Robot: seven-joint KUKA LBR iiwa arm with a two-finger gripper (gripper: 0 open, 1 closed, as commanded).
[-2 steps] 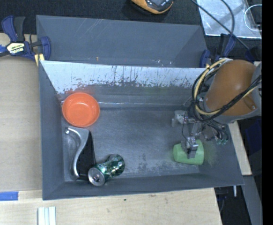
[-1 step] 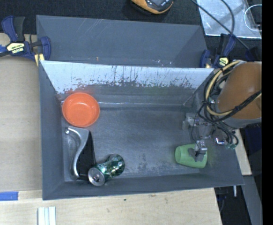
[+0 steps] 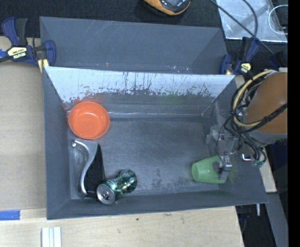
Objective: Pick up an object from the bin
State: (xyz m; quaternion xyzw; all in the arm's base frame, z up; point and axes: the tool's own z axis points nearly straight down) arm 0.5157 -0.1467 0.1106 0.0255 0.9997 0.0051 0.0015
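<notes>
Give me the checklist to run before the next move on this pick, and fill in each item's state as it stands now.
1. Gripper at a target: ok. It is at the right end of the green cup-like thing, near the bin's front right corner.
2. Hold on that thing confirmed: cannot tell. The contact is hidden.
3. Target free of neighbours: ok. Nothing touches it.
4. Other things out of the way: ok. The orange bowl, black and silver tool and green can lie on the left side.
5. Room from the bin's right wall: cannot tell. The gripper is close to its slope.
</notes>
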